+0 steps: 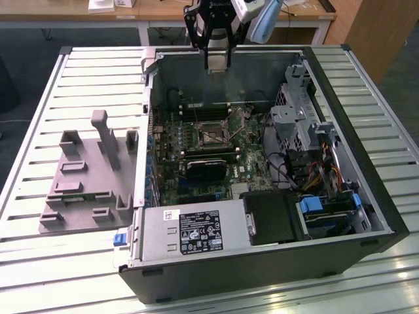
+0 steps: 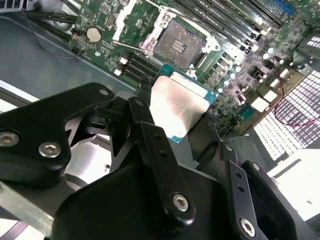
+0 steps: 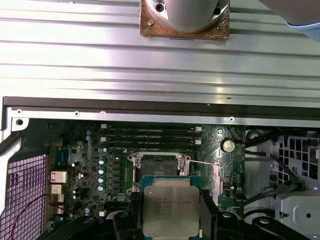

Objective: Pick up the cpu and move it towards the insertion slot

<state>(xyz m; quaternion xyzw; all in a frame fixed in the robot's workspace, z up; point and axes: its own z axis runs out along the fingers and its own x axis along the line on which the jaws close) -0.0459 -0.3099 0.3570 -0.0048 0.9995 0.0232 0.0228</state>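
My gripper [image 1: 218,57] hangs above the back of the open computer case [image 1: 262,275] and is shut on the cpu [image 1: 218,61]. The cpu [image 2: 180,105] is a thin square chip with a pale metal top and a teal edge, clamped between two black fingers [image 2: 150,135]. In the first wrist view the cpu [image 3: 170,207] sits just short of the insertion slot [image 3: 159,164], a dark square socket with a shiny metal frame and a thin lever. The insertion slot [image 2: 179,44] is open, with nothing in it. It also shows mid-motherboard as the insertion slot [image 1: 213,134].
Long black memory slots [image 3: 150,135] run beside the socket, with a coin battery [image 3: 228,145] near it. A drive cage [image 1: 301,111], cables and a power supply [image 1: 190,229] crowd the case. A grey plastic fixture [image 1: 85,176] lies on the slatted metal table [image 1: 39,261].
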